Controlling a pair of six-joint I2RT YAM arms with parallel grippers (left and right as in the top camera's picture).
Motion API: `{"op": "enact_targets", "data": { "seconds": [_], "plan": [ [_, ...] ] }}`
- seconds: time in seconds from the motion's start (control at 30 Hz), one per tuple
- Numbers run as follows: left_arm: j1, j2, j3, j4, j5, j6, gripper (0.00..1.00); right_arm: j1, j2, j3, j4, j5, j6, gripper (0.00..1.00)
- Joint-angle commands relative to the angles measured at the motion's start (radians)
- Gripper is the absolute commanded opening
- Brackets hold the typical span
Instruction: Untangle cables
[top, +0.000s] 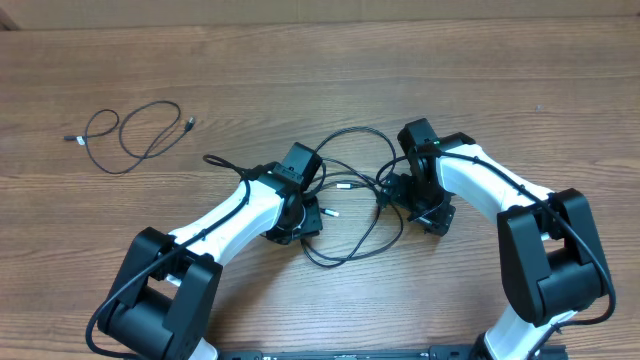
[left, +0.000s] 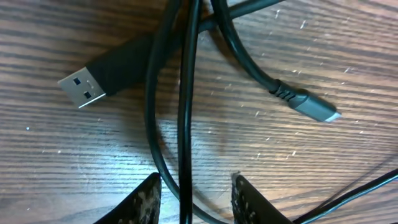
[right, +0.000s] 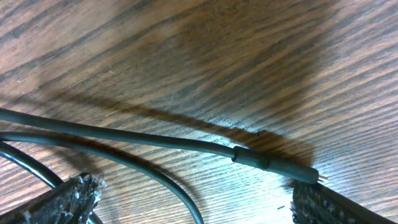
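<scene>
Here, one cable tangle (top: 350, 186) centre-table, one separate cable (top: 122, 140) far left.

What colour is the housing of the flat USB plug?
The USB plug has a black housing and silver metal tip; left wrist view shows it best.

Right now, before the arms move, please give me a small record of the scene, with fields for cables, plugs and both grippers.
tangled cables: black loops at the centre, between the two grippers
separate cable: loose loops at the left, apart from the tangle
USB plug: flat, metal end
small plug: grey tip, beside the strands
pin plug: thin, under the right gripper
left gripper: open, astride two strands, not pinching
right gripper: wide open over the strands
</scene>
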Motion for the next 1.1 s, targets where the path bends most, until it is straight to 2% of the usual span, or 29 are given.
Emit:
{"op": "enact_targets", "data": {
  "seconds": [0.0,0.1,0.2,0.43,0.7,0.73,0.77,0.8,0.9,0.93,1.07],
  "plan": [
    [-0.003,0.024,-0.011,0.011,0.016,-0.013,0.37,-0.003,0.016,-0.014,0.013,0.038,-0.008,1.0],
    [-0.001,0.055,-0.011,0.017,0.04,-0.013,0.38,-0.003,0.016,-0.014,0.013,0.038,-0.008,1.0],
    [0.012,0.082,-0.011,0.022,0.067,-0.009,0.34,-0.003,0.016,-0.014,0.013,0.037,-0.008,1.0],
    [0.024,0.084,-0.011,0.023,0.085,-0.01,0.41,-0.003,0.016,-0.014,0.014,0.037,-0.008,1.0],
    [0.024,0.084,-0.011,0.023,0.093,-0.01,0.36,-0.003,0.016,-0.014,0.013,0.037,-0.008,1.0],
    [0.024,0.084,-0.011,0.023,0.092,-0.01,0.42,-0.003,0.016,-0.014,0.014,0.037,-0.008,1.0],
    [0.025,0.084,-0.011,0.022,0.092,-0.01,0.71,-0.003,0.016,-0.014,0.014,0.037,-0.008,1.0],
    [0.025,0.084,-0.011,0.019,0.092,-0.011,0.91,-0.003,0.016,-0.014,0.014,0.037,-0.008,1.0],
    [0.026,0.084,-0.011,0.019,0.091,-0.018,0.9,-0.003,0.016,-0.014,0.014,0.037,-0.008,1.0],
    [0.026,0.084,-0.011,0.019,0.091,-0.018,1.0,-0.003,0.016,-0.014,0.014,0.037,-0.008,1.0],
    [0.026,0.084,-0.011,0.019,0.091,-0.017,1.0,-0.003,0.016,-0.014,0.014,0.037,-0.008,1.0]
  ]
}}
